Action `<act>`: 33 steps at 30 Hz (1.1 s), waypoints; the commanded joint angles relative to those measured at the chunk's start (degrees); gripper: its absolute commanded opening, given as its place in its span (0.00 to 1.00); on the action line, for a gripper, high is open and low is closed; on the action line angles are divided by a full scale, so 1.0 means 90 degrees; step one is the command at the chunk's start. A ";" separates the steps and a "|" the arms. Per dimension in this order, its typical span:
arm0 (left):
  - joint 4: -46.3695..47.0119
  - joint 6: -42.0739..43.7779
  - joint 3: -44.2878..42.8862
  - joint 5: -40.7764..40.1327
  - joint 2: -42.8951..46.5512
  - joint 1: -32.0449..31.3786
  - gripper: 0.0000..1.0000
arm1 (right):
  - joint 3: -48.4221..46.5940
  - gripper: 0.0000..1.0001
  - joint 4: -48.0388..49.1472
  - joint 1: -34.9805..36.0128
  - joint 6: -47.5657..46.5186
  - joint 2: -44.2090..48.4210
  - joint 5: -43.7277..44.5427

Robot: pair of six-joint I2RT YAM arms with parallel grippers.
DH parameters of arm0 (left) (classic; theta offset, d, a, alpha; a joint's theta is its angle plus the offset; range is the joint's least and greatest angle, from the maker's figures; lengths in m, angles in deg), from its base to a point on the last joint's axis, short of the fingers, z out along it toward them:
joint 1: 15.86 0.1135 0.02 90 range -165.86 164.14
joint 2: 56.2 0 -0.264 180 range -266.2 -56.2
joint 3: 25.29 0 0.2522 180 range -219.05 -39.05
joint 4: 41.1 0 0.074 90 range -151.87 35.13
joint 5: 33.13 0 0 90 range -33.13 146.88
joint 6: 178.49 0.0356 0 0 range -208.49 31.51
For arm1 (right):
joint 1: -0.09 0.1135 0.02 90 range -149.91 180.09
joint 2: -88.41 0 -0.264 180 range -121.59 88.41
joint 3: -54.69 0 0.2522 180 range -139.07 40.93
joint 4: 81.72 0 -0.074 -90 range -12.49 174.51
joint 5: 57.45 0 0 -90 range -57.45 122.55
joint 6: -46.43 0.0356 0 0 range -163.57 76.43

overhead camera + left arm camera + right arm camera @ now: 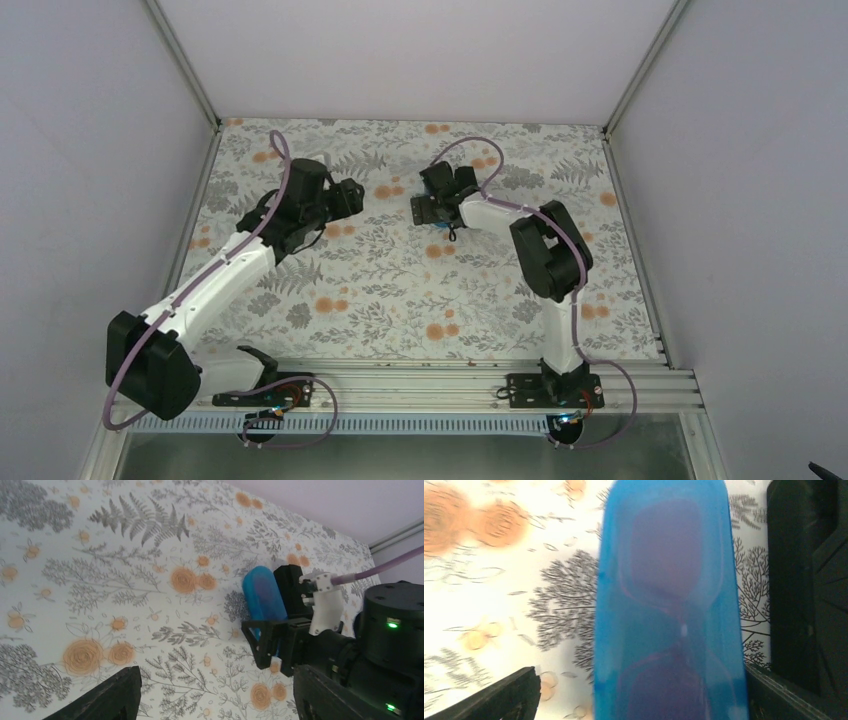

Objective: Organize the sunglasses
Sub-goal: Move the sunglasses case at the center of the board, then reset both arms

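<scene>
Blue plastic fills the centre of the right wrist view: this is the case (669, 605), lying flat on the flowered tabletop (499, 580). Locate the sunglasses (674, 630) within its outline. Two purple-pink lens shapes and a thin bridge show there, one lens toward the top of the frame and one toward the bottom. These views do not tell you whether a lid covers the sunglasses or they lie in an open shell.

Check the right gripper (438, 205). Its fingers stand apart, one at the lower left of the wrist view and one at the lower right, with the case between them. The finger at lower left is clear of the case. Contact on the right side cannot be confirmed.

Check the left gripper (220, 692). Its fingers are wide apart at the bottom corners of its own view and hold nothing. In the overhead view it hangs left of the case, apart from it.

Judge the step as late: the sunglasses appear stowed, and the work in hand is on the case itself. The next move likely calls for either pressing the case shut or closing squarely on its long sides. Keep the fingers centred along its length, because the glossy shell may slip or pivot if gripped off-centre.
</scene>
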 commanded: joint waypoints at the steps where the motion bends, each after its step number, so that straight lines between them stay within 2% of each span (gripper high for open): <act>1: -0.0250 0.0504 -0.0464 -0.0404 0.0213 0.0027 0.77 | 0.0025 1.00 0.0112 -0.0014 -0.0199 0.0911 -0.0435; 6: -0.0732 0.0797 -0.0828 -0.0854 0.0555 0.0027 0.83 | 0.0568 1.00 -0.0076 -0.0018 0.0049 0.2133 -0.0108; 11: -0.0901 0.1043 -0.0932 -0.1222 0.1143 0.0027 0.87 | 0.1749 1.00 -0.0209 -0.0016 0.0704 0.4001 0.1023; 14: -0.0951 0.1278 -0.0925 -0.1568 0.1534 0.0013 0.99 | 0.2445 1.00 -0.0429 -0.0020 0.0979 0.5141 0.1681; 18: -0.0998 0.1605 -0.0827 -0.2139 0.2023 0.0001 1.00 | 0.3027 1.00 -0.0816 -0.0014 0.1044 0.6605 0.2333; 26: -0.0786 0.1979 -0.0467 -0.2948 0.3169 -0.0045 1.00 | 0.3320 1.00 -0.1269 -0.0021 0.0895 0.9212 0.3443; 33: -0.0130 0.2402 0.0082 -0.3001 0.4193 -0.0041 1.00 | 0.3314 1.00 -0.1211 -0.0021 0.0651 1.0280 0.4087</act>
